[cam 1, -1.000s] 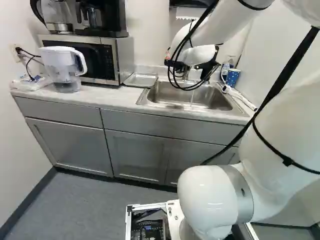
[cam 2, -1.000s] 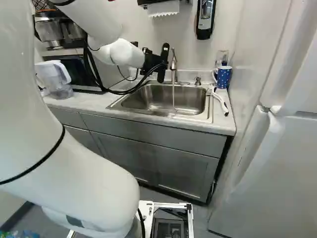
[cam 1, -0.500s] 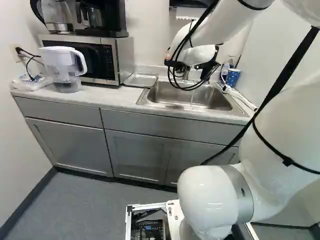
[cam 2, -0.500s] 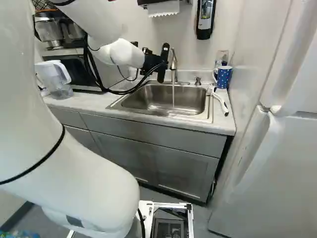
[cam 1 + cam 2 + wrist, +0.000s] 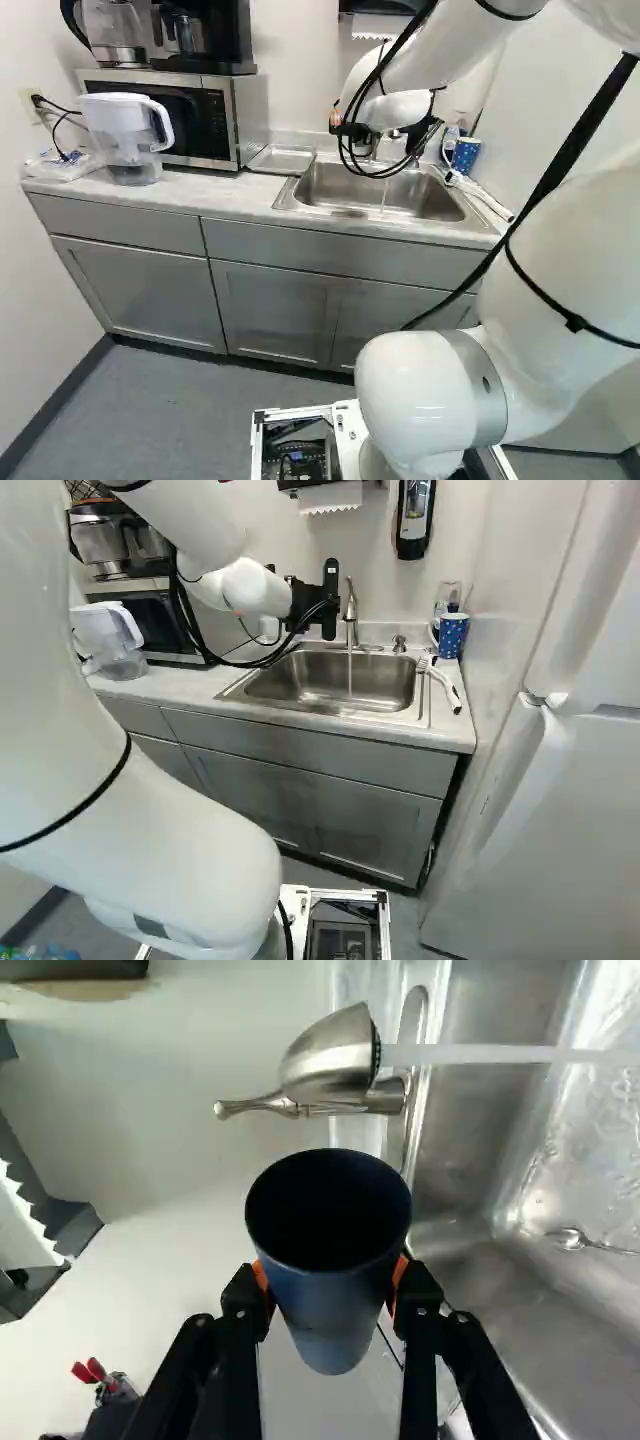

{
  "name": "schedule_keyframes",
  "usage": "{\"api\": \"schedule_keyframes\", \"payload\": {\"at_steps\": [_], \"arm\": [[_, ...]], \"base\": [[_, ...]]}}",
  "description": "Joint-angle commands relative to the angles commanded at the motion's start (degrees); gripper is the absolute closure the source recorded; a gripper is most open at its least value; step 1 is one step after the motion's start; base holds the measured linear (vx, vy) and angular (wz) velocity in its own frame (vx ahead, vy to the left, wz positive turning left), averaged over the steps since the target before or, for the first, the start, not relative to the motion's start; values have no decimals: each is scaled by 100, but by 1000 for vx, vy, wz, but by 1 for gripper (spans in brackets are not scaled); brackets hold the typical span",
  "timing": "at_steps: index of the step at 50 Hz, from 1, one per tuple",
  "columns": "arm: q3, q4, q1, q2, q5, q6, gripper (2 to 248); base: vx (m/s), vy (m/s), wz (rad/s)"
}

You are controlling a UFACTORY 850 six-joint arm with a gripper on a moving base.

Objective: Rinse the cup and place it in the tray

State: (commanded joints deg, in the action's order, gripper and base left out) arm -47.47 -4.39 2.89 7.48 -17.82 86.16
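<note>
While water (image 5: 480, 1054) runs, the claw (image 5: 329, 602) pinches the cup (image 5: 335, 1310), a gap separating rim from faucet (image 5: 330, 1065).

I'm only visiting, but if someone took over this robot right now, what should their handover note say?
Hand: closed on the dark blue cup, one finger on each side.
Where: cup beside the faucet, outside the stream of water running into the sink; tray on the counter between microwave and sink.
Done: cup gripped, water on. I can't tell whether it has been rinsed.
Left: rinse if needed, set the cup in the tray; probably shut off the water too.
</note>
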Motion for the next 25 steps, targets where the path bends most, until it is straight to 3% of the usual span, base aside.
{"api": "schedule_keyframes", "payload": {"at_steps": [25], "arm": [[0,0,0,0,0,-1506,125]], "base": [[0,0,0]]}}
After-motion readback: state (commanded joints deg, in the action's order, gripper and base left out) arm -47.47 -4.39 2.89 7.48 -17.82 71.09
